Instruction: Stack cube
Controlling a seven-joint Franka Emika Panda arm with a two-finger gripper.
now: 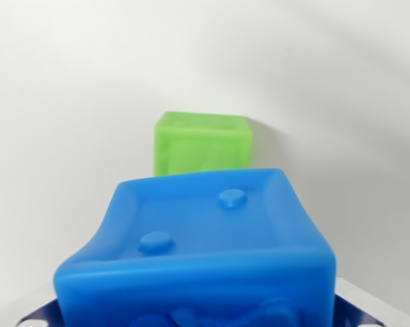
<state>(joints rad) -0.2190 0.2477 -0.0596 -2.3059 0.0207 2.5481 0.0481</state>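
So the blue cube (205,252) fills the bottom of the wrist view, right up close, two round studs on its top face. Green cube (203,143) sits behind it on the white surface (69,102). Gripper fingers aren't clearly visible, so can't tell if they're clamping.

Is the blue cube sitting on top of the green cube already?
Not yet. The blue cube is close to the camera, and the green cube sits behind it on the white surface with nothing on top.

Plain white surface (69,102), soft shadows
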